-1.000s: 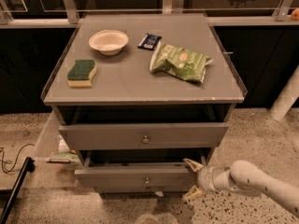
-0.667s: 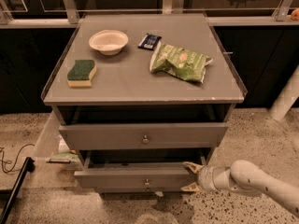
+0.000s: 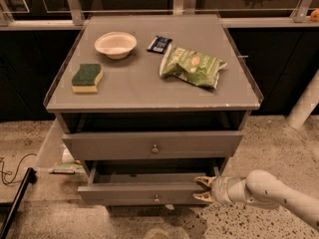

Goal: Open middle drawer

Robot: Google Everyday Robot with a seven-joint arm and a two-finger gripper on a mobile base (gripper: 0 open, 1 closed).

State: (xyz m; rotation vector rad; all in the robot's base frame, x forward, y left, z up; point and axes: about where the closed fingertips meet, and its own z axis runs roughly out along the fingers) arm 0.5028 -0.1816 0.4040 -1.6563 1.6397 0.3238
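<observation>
Grey cabinet (image 3: 149, 96), seen from above and in front, shows two drawer fronts below its flat top. The upper drawer (image 3: 109, 146) carries a small round knob at its centre. The middle drawer (image 3: 129, 194) is the lower front in view; it stands pulled out toward the camera, so that a strip of its plain grey interior shows behind the front panel, and its metal knob (image 3: 157, 199) sits at the centre of that panel. The gripper (image 3: 197, 189) is at the right end of the middle drawer's front panel, well to the right of the metal knob. Its two fingers (image 3: 203, 181) are spread apart and point left, one at the panel's top edge and one lower down; nothing is clamped between them, and contact with the panel cannot be confirmed. The white arm (image 3: 271, 190) enters from the lower right, low over the speckled floor (image 3: 279, 148). On the cabinet top lie a white bowl (image 3: 115, 44) at rear left, a green-and-yellow sponge (image 3: 87, 77) nearer the front left, a dark packet (image 3: 159, 44) at rear centre, and a green chip bag (image 3: 193, 66) just beside that packet on the right. A black cable (image 3: 11, 169) lies on the floor at left.
</observation>
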